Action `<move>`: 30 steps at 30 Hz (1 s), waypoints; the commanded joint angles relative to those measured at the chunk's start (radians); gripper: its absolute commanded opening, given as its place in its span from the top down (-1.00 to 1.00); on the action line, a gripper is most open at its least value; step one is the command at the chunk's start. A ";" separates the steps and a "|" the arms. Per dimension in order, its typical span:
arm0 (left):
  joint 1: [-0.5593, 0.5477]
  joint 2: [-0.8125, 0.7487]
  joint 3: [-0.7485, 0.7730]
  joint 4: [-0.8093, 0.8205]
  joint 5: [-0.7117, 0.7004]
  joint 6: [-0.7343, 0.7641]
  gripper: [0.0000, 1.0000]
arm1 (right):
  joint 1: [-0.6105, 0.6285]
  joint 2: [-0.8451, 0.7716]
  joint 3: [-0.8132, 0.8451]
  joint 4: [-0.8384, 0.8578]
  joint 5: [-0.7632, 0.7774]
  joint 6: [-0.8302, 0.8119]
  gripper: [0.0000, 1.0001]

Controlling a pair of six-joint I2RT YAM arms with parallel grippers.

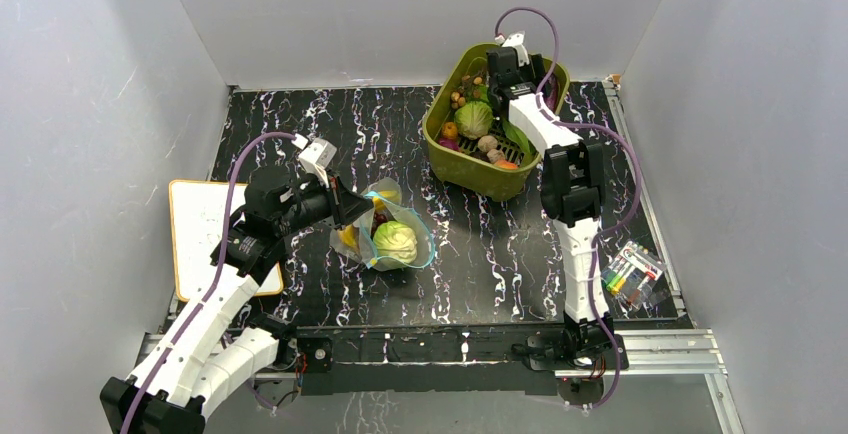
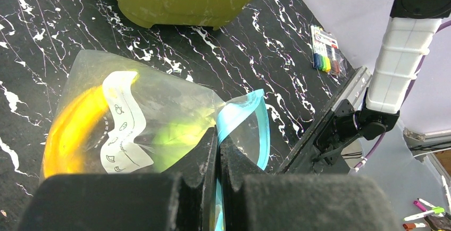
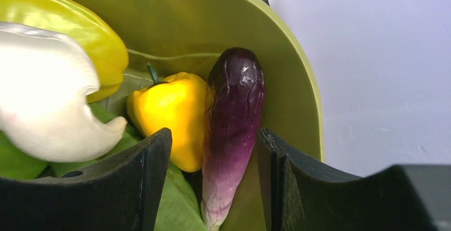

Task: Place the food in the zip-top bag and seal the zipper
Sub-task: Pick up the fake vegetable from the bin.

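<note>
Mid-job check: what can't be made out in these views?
Right wrist: eggplant tip, cut off by the bottom edge; right gripper contact with it unclear.
Top view: that gripper, hidden in the tub under its wrist.
Left wrist: food in the bag, blurred by plastic and label; zipper end behind left gripper.

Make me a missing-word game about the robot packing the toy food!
1. The left hand pinches the zip-top bag by its light ____ zipper.
2. The right hand is down in the green tub with a ____ eggplant between its fingers.
3. The green cabbage already sits inside the ____.

Missing words: blue; purple; bag.
</note>
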 commanded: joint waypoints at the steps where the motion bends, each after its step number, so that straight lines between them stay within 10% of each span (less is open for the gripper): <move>1: -0.005 -0.014 0.013 0.004 0.001 -0.003 1.00 | -0.032 0.020 0.051 0.080 0.063 -0.041 -0.15; 30: -0.006 -0.010 0.013 -0.002 -0.047 -0.054 1.00 | -0.043 -0.099 0.004 0.057 -0.101 0.079 0.36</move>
